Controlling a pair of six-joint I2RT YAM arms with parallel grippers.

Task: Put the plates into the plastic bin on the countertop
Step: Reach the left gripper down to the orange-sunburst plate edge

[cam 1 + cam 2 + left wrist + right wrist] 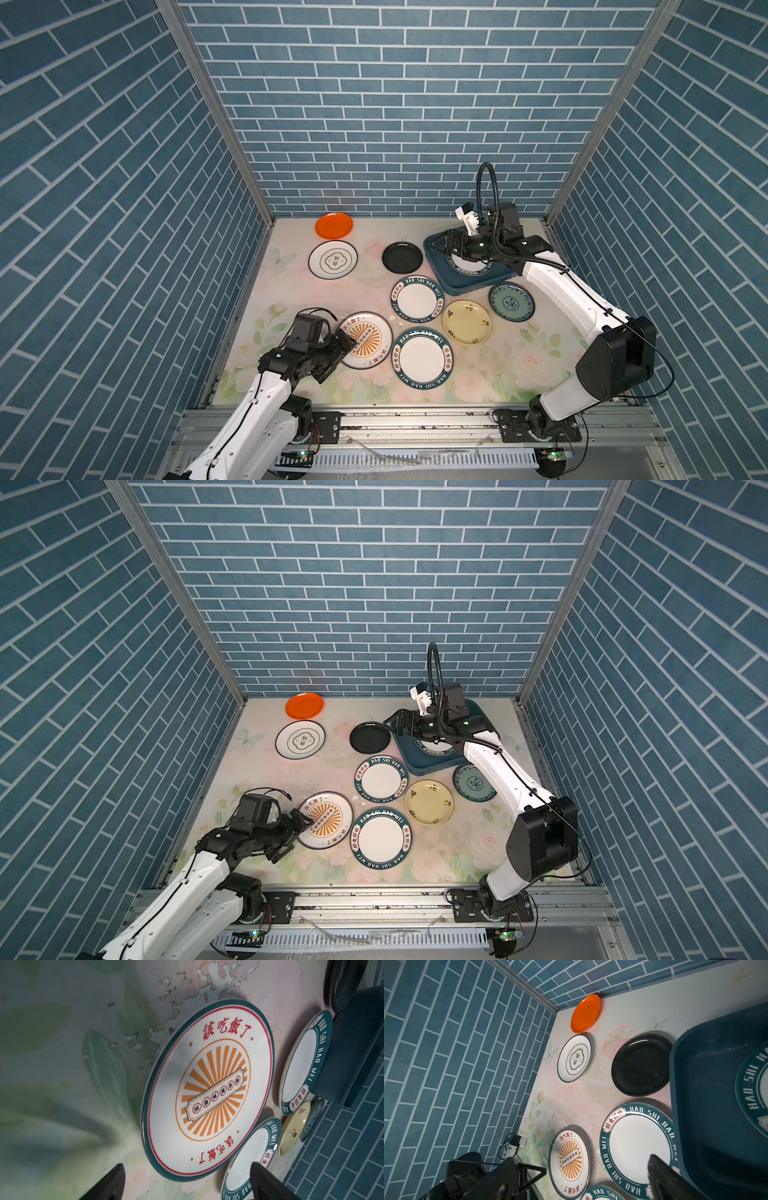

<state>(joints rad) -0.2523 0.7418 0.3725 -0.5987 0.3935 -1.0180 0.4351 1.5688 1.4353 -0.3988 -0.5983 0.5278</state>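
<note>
My left gripper [350, 343] [187, 1164] is open, its fingers wide apart astride the near rim of the orange sunburst plate [368, 340] [207, 1088], not touching it. Above the near-left corner of the dark teal plastic bin [478, 284] [708, 1076] my right gripper [448, 246] [581, 1156] hangs open with nothing in it. One plate with a teal lettered rim [478, 272] [751, 1088] lies in the bin, partly hidden by the right arm. Two more lettered plates [417, 302] [422, 357] lie on the floral countertop [519, 365].
Other plates lie on the countertop: plain orange [333, 225] at the back wall, quatrefoil [333, 260], black [402, 257] beside the bin, pale yellow [466, 322], patterned teal [510, 301]. Blue brick walls close in three sides.
</note>
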